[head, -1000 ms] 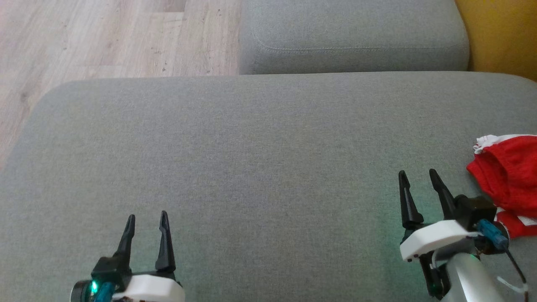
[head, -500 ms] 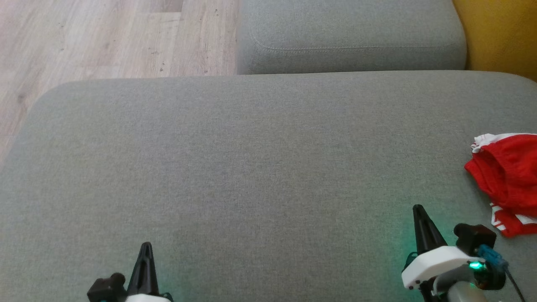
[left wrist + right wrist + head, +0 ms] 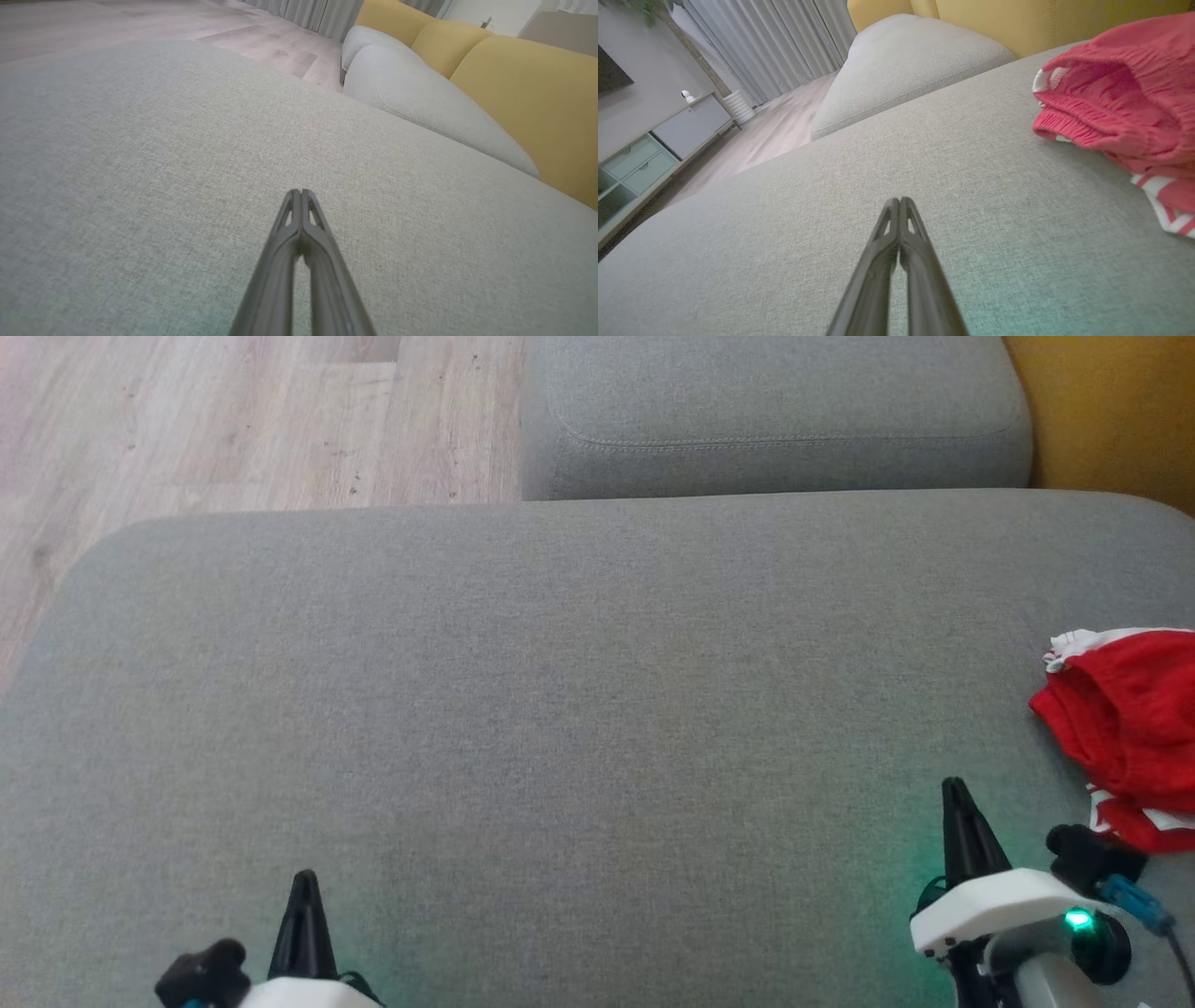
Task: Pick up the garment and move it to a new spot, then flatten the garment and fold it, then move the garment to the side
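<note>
As seen from the head camera, the left gripper [image 3: 304, 882] and the right gripper [image 3: 954, 789] were held low over the grey sofa cushion [image 3: 560, 691], each with its fingers pressed together on nothing. The red garment [image 3: 1125, 728], trimmed in white stripes, was seen lying crumpled at the cushion's right edge, near the right gripper but apart from it. In the left wrist view, the closed fingers were pointed across the grey fabric toward yellow backrests [image 3: 523, 93]. In the right wrist view, the joined fingers were aimed along the cushion, and the red garment was seen bunched to their upper right, untouched.
</note>
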